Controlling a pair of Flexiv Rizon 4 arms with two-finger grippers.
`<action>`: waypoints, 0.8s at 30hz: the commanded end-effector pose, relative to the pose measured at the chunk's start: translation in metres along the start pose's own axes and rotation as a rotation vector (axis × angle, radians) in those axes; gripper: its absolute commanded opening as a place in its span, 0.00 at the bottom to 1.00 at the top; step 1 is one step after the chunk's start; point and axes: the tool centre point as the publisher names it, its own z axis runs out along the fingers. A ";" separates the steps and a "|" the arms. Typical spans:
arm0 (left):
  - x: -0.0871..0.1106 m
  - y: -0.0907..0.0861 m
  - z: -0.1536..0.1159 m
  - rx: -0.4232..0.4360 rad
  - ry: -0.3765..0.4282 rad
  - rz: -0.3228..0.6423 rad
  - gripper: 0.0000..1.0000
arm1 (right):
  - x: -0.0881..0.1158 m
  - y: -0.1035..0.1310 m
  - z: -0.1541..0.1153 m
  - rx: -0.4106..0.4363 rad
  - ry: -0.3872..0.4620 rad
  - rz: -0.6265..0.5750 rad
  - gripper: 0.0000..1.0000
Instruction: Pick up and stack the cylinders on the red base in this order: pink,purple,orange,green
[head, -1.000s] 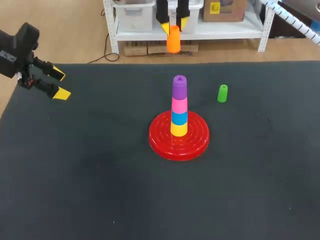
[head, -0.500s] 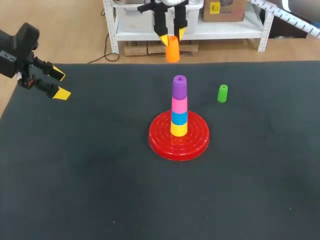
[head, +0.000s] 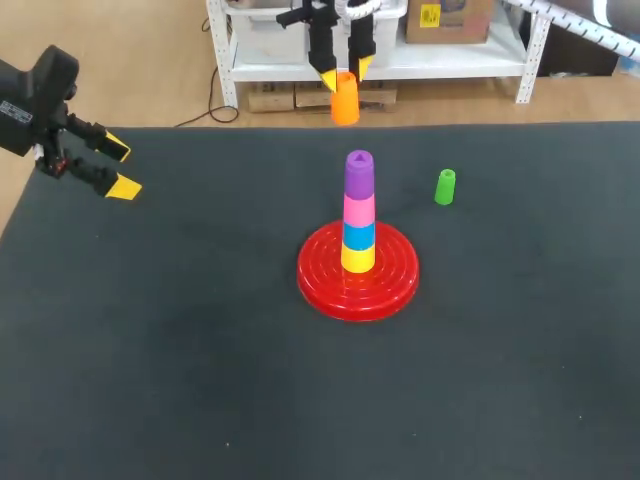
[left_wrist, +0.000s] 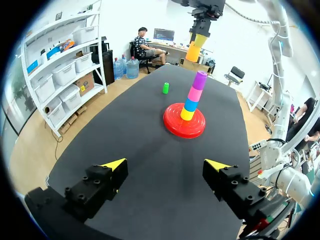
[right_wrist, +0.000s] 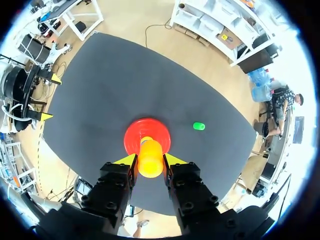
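Right pincer (head: 343, 74) is closed on the orange cylinder (head: 345, 103), one fingertip on each side of its upper end. It hangs high above the bench (head: 200, 350), behind the stack in the head view. In the right wrist view it sits almost directly over the red base (head: 392, 285).

Left pincer (head: 120, 168) is spread open with nothing in it, parked over the bench's left edge, well apart from everything.

The stack on the base reads yellow (head: 358, 259), blue (head: 359, 235), pink (head: 359, 210), with the purple cylinder (head: 359, 175) on top. The green cylinder (head: 445, 187) stands upright on the bench, to the right of the stack and not touching it.

Handling, my read:
- The pieces look like light, rigid, hollow plastic, smooth and slightly tapered. Not fragile, but slippery.
- Because of the taper, a hard squeeze low on the wall could push a piece out of the fingers. Your current hold near the top of the orange looks fine. Use moderate force only.
- The orange should seat over the purple's narrow top. You need it vertical and centred; a tilted entry will likely jam or cock sideways.
- The stack is tall and thin, so a side nudge could topple it. Come straight down.
- For the green, take it from above across the side wall, around mid-height. It's small, so centre the fingers before closing.
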 end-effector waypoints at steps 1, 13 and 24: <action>0.001 0.000 0.000 -0.002 -0.002 0.001 1.00 | 0.007 -0.002 0.001 -0.010 -0.064 0.009 0.00; 0.001 0.000 0.000 -0.002 -0.002 0.001 1.00 | 0.031 -0.003 0.001 -0.017 -0.033 0.000 0.00; 0.001 0.000 0.000 -0.002 -0.002 0.001 1.00 | 0.040 0.003 0.014 -0.015 -0.020 -0.007 0.00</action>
